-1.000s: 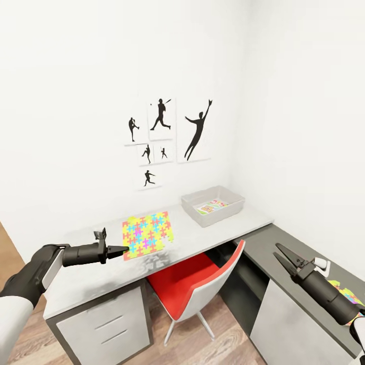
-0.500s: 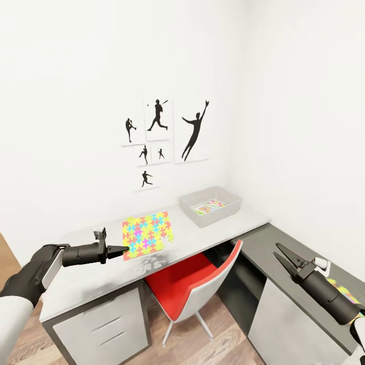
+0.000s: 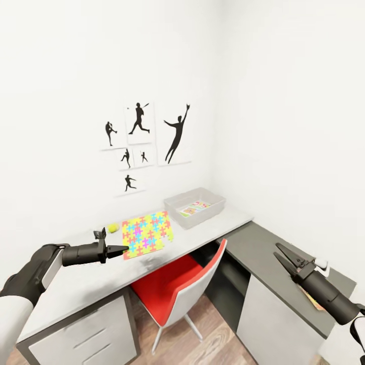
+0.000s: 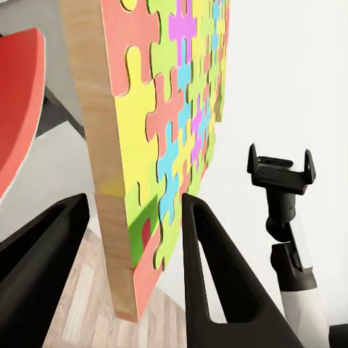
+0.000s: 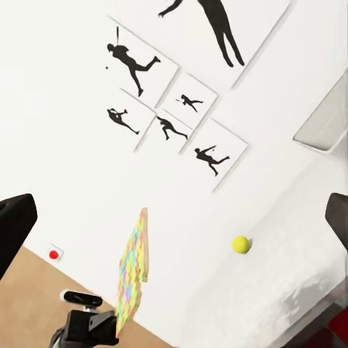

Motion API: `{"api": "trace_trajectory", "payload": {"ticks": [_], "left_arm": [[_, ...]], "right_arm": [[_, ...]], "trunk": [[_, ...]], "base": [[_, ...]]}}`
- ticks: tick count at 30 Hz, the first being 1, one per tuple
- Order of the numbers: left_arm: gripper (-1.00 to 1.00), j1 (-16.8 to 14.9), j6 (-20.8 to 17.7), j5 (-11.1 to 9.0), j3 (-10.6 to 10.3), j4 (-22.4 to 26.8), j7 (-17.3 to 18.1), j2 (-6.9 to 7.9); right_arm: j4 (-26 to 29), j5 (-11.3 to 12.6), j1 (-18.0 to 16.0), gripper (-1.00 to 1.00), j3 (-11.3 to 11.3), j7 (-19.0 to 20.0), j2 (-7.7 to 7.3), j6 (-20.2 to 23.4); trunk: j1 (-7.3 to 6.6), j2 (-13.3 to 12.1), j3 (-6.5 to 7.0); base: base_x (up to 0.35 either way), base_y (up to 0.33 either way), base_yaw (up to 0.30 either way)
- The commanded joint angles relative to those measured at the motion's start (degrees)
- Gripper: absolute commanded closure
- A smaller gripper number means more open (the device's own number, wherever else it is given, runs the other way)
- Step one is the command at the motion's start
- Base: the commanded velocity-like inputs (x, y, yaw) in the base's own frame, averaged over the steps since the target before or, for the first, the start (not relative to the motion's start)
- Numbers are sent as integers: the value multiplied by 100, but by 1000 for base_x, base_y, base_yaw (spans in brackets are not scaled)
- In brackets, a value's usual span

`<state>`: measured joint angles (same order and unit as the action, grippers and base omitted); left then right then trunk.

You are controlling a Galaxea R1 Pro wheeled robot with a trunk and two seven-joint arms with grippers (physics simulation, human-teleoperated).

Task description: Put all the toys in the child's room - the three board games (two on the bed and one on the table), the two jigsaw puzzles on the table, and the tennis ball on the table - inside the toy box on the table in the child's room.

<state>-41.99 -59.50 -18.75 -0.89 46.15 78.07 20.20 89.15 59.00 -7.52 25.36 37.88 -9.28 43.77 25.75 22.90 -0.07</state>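
Now, from the head camera, your left gripper point(image 3: 121, 249) holds the jigsaw puzzle point(image 3: 146, 234) by its near edge above the table point(image 3: 91, 284); the tennis ball point(image 3: 112, 228) lies just behind it, the toy box point(image 3: 194, 207) farther to its right. Your right gripper point(image 3: 285, 256) hangs with fingers spread, holding nothing.

At the left wrist, both fingers point(image 4: 210, 261) clamp the puzzle's edge.

At the right wrist, fingertips point(image 5: 16, 225) stand wide apart.

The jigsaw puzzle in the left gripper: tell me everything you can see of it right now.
The jigsaw puzzle is a thin flat rectangular board, its face printed with interlocking yellow, pink, blue and green pieces, its edge looking like pale wood. The left gripper pinches it at one corner, a finger on each face. It is held level over the white table, beside the tennis ball, short of the toy box.
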Motion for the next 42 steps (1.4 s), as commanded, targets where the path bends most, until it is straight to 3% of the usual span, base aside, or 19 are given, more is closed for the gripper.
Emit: {"api": "trace_trajectory", "payload": {"ticks": [1, 12, 17, 19, 21, 22, 23, 27, 31, 42], "left_arm": [[100, 0, -50, -14, -5, -2, 19, 7], [100, 5, -36, -22, 1, -9, 25, 2], [100, 5, -35, -25, -2, -10, 36, -9], [100, 6, -35, -22, 0, -10, 38, -17], [100, 6, -35, -18, -1, -10, 40, -27], [100, 6, -35, -12, -13, -10, 41, -34], [100, 6, -35, -10, -14, -10, 38, -39], [100, 6, -35, -19, -8, -10, 23, -39], [100, 6, -35, -17, 1, -10, 26, -45], [100, 6, -27, -20, 2, -10, 17, -43]], "right_arm": [[-2, 15, -4, -100, 5, 4, 2, 35], [80, 15, -4, -100, 7, -14, -5, 52], [213, 13, -39, -100, 7, -72, -29, 437], [228, 13, -235, -100, 6, -352, -40, 784], [231, 40, -952, -100, -58, -1268, -29, 1246], [188, 71, -1509, -100, -237, -2181, -17, 1433], [122, 94, -1821, -100, -421, -2777, -12, 1507], [-49, 380, -2419, -100, -920, -3975, -15, 1589], [-116, 584, -2560, -100, -1034, -4260, -36, 1603], [-117, 611, -2556, -100, -1069, -4332, -79, 1620]], "trunk": [[4, 2, 4], [4, 2, 46], [4, 2, 46], [4, 2, 46], [4, 2, 46], [4, 2, 46], [4, 2, 46], [4, 2, 46], [4, 2, 46], [4, 2, 46]], "base": [[199, 0, -219], [177, 0, -127], [62, 0, -4], [14, 0, -1], [6, 0, 0], [37, -19, 0], [81, -58, 0], [162, -143, 0], [220, -177, 0], [307, -19, 0]]}}
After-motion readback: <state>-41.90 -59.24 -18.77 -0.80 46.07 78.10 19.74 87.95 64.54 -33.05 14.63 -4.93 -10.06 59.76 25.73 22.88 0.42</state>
